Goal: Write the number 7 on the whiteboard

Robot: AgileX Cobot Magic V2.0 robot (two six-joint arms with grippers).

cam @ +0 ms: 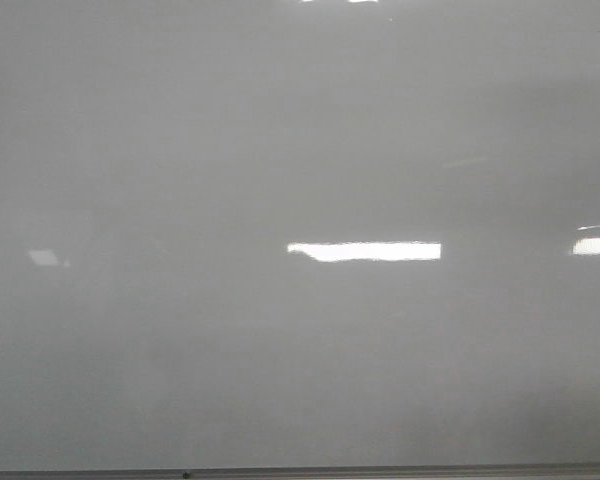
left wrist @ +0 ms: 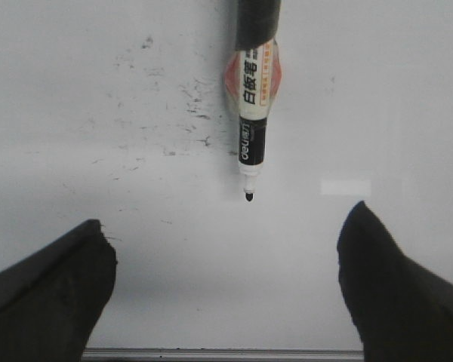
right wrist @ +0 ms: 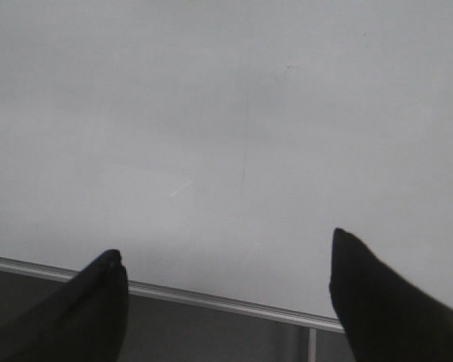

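The whiteboard (cam: 300,150) fills the front view as a glossy pale grey surface; no number 7 is in view on it. In the left wrist view a whiteboard marker (left wrist: 251,113) lies on the board (left wrist: 362,90), uncapped, its black tip pointing toward my left gripper (left wrist: 228,215). That gripper is open, its fingers wide apart and empty, a short way from the tip. My right gripper (right wrist: 226,241) is also open and empty, hovering over the board (right wrist: 211,98) near its frame. Neither gripper shows in the front view.
A thin grey metal frame edge (cam: 300,470) runs along the board's near side and appears in both wrist views (left wrist: 219,352) (right wrist: 211,299). Faint dark smudges (left wrist: 189,105) mark the board beside the marker. Bright glare patches (cam: 365,251) lie on the surface.
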